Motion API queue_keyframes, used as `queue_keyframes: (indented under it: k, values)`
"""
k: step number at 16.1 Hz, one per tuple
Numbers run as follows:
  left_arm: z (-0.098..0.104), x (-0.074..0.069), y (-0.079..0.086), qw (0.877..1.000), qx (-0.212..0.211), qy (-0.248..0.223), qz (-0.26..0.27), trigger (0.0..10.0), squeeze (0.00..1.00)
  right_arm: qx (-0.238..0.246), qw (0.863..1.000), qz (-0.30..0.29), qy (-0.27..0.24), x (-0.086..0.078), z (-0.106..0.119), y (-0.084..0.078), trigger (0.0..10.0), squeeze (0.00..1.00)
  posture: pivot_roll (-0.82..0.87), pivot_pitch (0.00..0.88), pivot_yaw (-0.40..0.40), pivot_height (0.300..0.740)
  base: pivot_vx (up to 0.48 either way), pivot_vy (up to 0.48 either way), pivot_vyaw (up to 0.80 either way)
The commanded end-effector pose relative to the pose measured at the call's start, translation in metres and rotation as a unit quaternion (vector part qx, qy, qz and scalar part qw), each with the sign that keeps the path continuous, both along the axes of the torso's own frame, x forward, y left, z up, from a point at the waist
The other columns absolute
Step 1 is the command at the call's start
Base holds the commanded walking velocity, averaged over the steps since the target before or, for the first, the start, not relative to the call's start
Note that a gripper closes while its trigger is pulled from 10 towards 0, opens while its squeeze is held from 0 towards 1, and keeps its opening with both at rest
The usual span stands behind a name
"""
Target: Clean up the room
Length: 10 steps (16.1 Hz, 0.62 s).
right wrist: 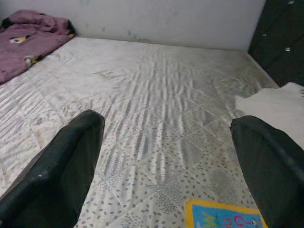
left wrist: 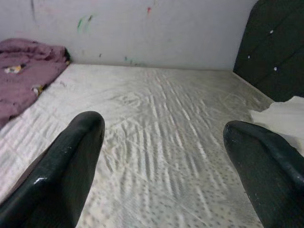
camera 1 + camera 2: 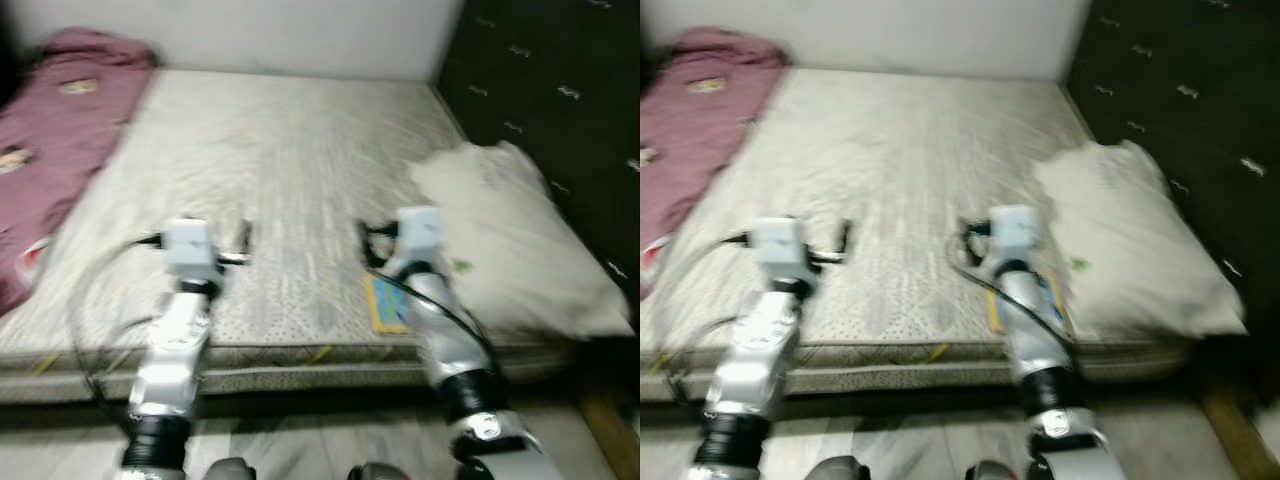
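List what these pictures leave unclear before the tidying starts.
- Yellow-edged flat item: cut off by the right wrist view's edge, half hidden behind the right arm in the eye views; its print is unreadable.
- Pink blanket: cropped at the eye views' left edge; patterns blurred.
- Pillow: markings blurred.
- Floor: a narrow strip, blurred.
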<state>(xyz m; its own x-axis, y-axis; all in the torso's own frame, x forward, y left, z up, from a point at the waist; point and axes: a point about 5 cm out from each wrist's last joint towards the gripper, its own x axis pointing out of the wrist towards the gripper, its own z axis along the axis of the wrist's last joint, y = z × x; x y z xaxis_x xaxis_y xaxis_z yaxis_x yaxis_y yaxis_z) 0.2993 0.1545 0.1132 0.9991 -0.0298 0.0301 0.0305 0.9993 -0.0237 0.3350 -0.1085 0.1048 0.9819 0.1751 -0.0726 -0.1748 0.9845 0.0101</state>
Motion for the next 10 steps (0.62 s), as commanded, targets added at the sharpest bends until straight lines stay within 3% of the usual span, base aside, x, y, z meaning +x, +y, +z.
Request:
queue_keyframes:
  k: [1, 5, 10]
  values:
    - [0.0031, 0.0022, -0.0108, 1.000, -0.008, -0.003, -0.013, 10.0, 0.00, -0.008, 1.000, -0.018, -0.001, 0.0021, 0.0011, -0.0136, 10.0, 0.00, 0.10, 0.000, -0.047, 0.740, 0.000, 0.480, -0.43]
    - [0.0035, 0.0031, -0.0113, 1.000, -0.006, -0.004, -0.014, 10.0, 0.00, -0.009, 1.000, -0.018, -0.002, 0.0029, 0.0013, -0.0137, 10.0, 0.00, 0.10, 0.000, -0.047, 0.740, 0.000, 0.480, 0.00]
    - [0.0074, 0.0022, -0.0129, 1.000, -0.006, -0.020, -0.021, 10.0, 0.00, -0.012, 1.000, -0.016, -0.001, 0.0032, 0.0007, -0.0136, 10.0, 0.00, 0.10, 0.000, -0.047, 0.740, 0.000, 0.000, 0.00]
